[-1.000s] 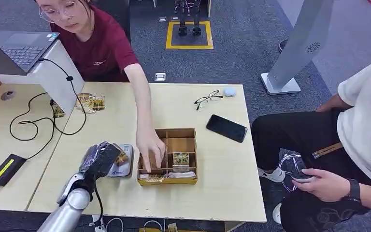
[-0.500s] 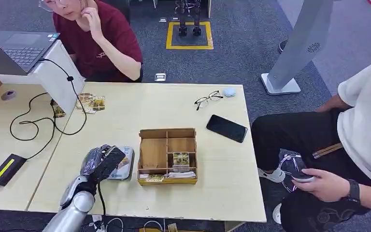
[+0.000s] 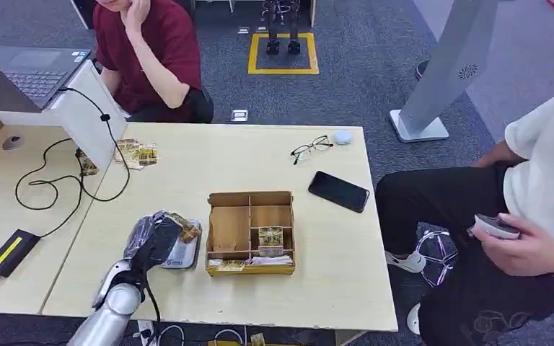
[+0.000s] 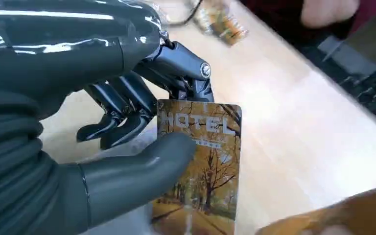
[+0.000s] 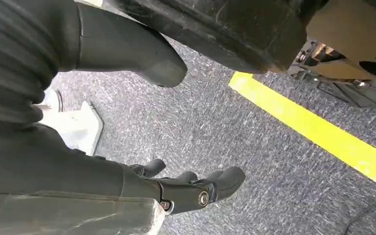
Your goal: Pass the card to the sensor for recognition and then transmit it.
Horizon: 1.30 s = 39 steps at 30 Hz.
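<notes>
Card [image 4: 198,161] was pinched by thumb and fingers of the left hand [image 3: 157,241] above the sensor [image 3: 180,251]; that shallow edge grip risked slipping.

Autumn-print hotel card [image 4: 200,166] above sensor [image 3: 180,252]

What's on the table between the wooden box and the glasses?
Nothing. In the head view the tabletop is bare between the wooden box and the glasses. The black phone lies off to the side, nearer the table's right edge.
</notes>
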Each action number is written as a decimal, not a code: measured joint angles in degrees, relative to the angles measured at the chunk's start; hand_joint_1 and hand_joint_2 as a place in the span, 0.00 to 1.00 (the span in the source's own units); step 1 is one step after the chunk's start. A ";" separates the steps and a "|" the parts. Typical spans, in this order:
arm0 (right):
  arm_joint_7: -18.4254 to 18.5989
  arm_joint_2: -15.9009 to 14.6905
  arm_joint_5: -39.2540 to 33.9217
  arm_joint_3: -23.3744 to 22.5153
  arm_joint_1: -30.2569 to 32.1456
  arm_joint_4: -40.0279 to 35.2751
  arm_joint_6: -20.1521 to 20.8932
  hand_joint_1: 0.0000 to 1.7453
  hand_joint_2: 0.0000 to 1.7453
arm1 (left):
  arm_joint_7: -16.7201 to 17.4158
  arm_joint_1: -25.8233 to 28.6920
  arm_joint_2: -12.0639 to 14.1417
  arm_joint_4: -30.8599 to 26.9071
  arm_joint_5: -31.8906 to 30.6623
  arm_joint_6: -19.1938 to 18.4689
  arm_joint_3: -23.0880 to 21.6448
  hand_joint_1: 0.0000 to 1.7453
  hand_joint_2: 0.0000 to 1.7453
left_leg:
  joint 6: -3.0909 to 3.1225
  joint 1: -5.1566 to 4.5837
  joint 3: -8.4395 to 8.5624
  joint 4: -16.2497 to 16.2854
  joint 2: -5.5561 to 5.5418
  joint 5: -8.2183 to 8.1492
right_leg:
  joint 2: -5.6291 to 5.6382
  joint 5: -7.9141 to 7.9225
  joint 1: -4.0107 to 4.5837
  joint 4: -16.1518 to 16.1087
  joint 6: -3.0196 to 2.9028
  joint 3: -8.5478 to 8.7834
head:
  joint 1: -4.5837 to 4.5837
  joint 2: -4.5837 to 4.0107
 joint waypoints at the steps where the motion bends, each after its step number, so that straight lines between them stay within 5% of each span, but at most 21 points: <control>1: -0.07 0.00 0.00 -0.07 0.05 0.00 -0.11 0.00 1.00 | -0.90 -0.03 0.00 -1.20 0.79 0.96 0.02 1.00 1.00 | 0.00 0.00 -0.01 0.00 0.00 0.00 | 0.00 0.00 0.00 0.00 0.00 -0.01 | 0.00 0.00; 9: -0.31 0.00 0.22 -0.70 0.13 0.00 0.22 0.00 1.00 | -6.70 -1.86 0.31 -9.79 3.87 9.48 0.83 1.00 1.00 | 0.00 0.00 -0.07 0.00 0.00 0.00 | 0.00 0.00 0.00 0.01 0.00 -0.07 | 0.00 0.00; 16: 0.13 0.00 1.75 -0.70 -0.15 0.00 1.44 0.00 1.00 | -9.33 -3.69 0.90 -10.97 -2.98 17.40 1.42 1.00 1.00 | 0.00 0.00 -0.08 0.00 0.00 0.00 | 0.00 0.00 0.00 0.01 0.00 -0.08 | 0.00 0.00; 18: 0.26 0.00 2.27 -0.70 -0.22 -0.02 1.68 0.00 1.00 | -9.79 -3.85 1.18 -10.97 -6.15 19.65 1.46 1.00 1.00 | 0.00 0.00 -0.08 0.00 0.01 0.00 | 0.01 0.00 0.00 0.01 0.00 -0.09 | -0.02 0.00; 22: 0.68 0.00 4.07 -0.41 -0.68 -0.07 2.95 0.00 1.00 | -11.98 -5.26 1.95 -10.07 -24.02 27.04 1.93 1.00 1.00 | 0.00 0.00 -0.10 0.00 0.00 0.00 | 0.01 0.00 0.00 0.01 0.00 -0.09 | 0.00 0.00; 26: 0.87 -0.02 5.16 0.33 -1.33 -0.48 3.72 0.00 1.00 | -19.25 -6.55 0.08 -9.18 -35.01 28.00 8.29 1.00 1.00 | 0.00 0.00 -0.10 0.00 0.04 0.00 | 0.06 0.01 0.00 0.01 0.00 -0.13 | 0.02 0.00; 39: 0.48 -0.15 5.18 0.61 -1.59 -0.83 3.54 0.00 1.00 | -23.80 -9.49 -4.59 -5.92 -39.52 28.06 17.51 1.00 1.00 | 0.00 0.00 -0.11 0.01 0.04 0.00 | 0.07 0.03 0.00 0.01 0.01 -0.15 | 0.00 0.00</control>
